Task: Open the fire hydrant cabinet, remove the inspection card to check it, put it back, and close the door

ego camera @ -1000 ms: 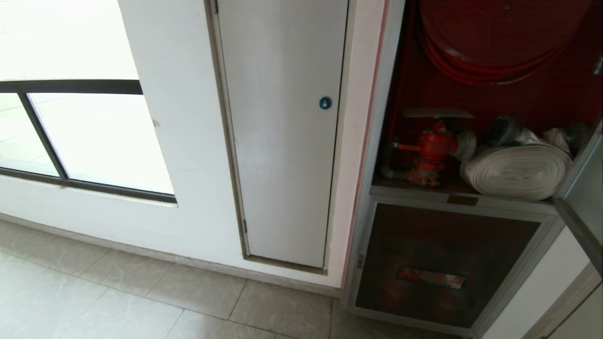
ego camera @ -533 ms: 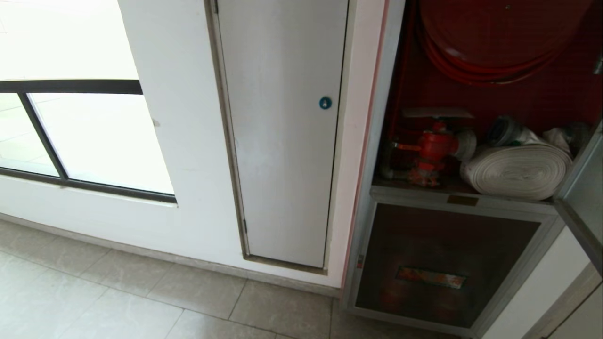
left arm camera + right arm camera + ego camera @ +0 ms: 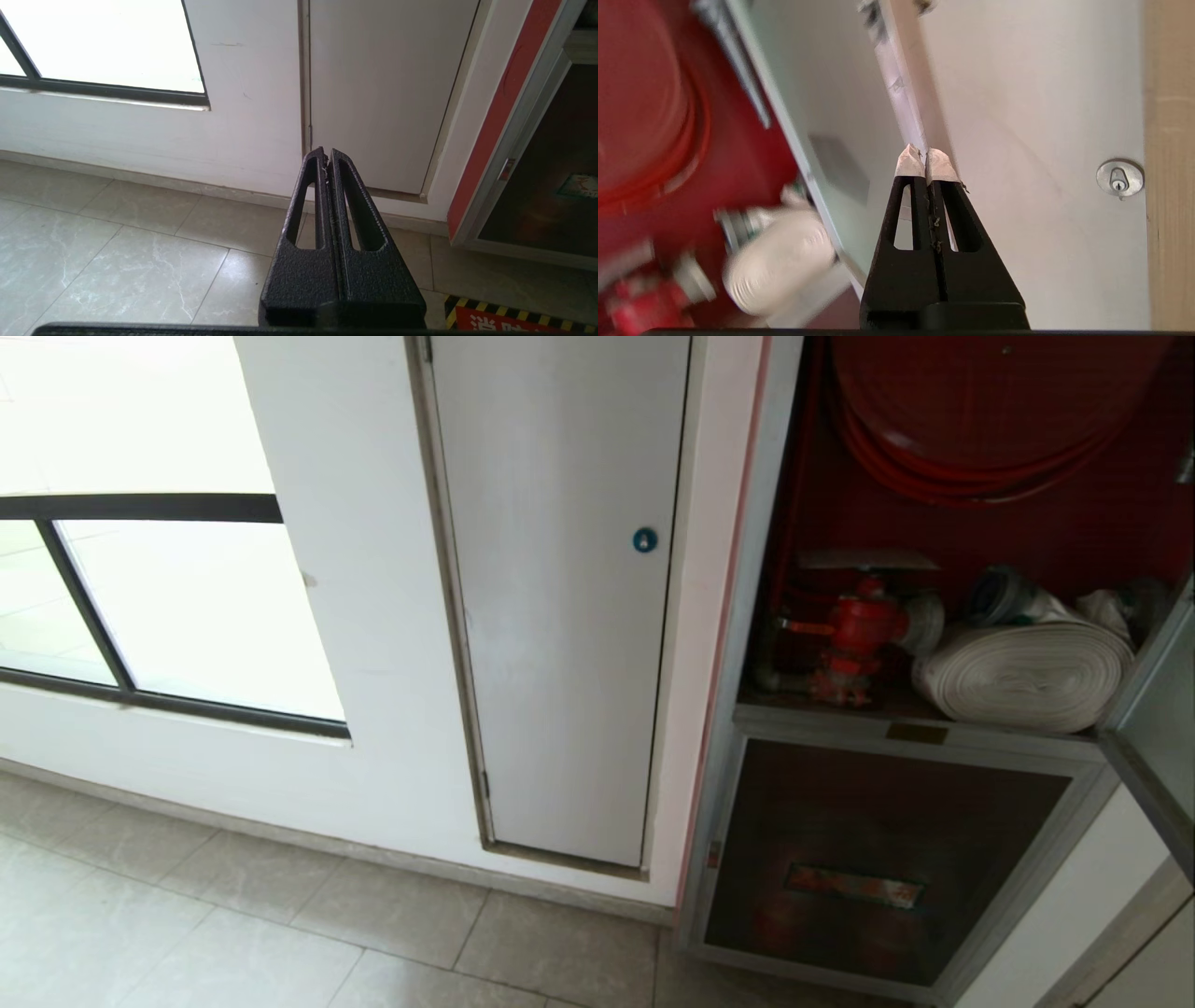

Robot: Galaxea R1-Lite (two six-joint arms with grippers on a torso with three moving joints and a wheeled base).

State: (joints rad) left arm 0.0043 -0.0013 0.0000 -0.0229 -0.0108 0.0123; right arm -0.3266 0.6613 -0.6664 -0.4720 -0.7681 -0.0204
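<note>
Wall and floor fill most of our head view: a white wall (image 3: 364, 616) with a bright window (image 3: 168, 607) on the left, a plain white narrow door (image 3: 560, 616) in the middle, and pale floor tiles (image 3: 233, 943) below. Nothing in this view has shifted over the last second, so our base and torso hold still.

On the right stands the fire hydrant cabinet (image 3: 747, 616), already open. We see its red interior, the red hose reel (image 3: 971, 420) at the top, and on the shelf the red valve (image 3: 859, 630) just beside the white rolled hose (image 3: 1022, 672). Below sits a smaller dark panel (image 3: 878, 859), closed. The door (image 3: 1153, 709) is swung out at the far right edge, only its silver frame and a strip of glass showing.

Neither arm appears in the head view. The right gripper (image 3: 927, 158) is clenched on nothing, its taped tips pressed together and pointing at the door's edge; the blurred surroundings there suggest the arm is swinging. The left gripper (image 3: 325, 156) is also clenched and empty, parked low, pointing at the foot of the white door.

We cannot see the inspection card anywhere. Our judgement: opening is done, and the right arm is setting up to fetch the card.
</note>
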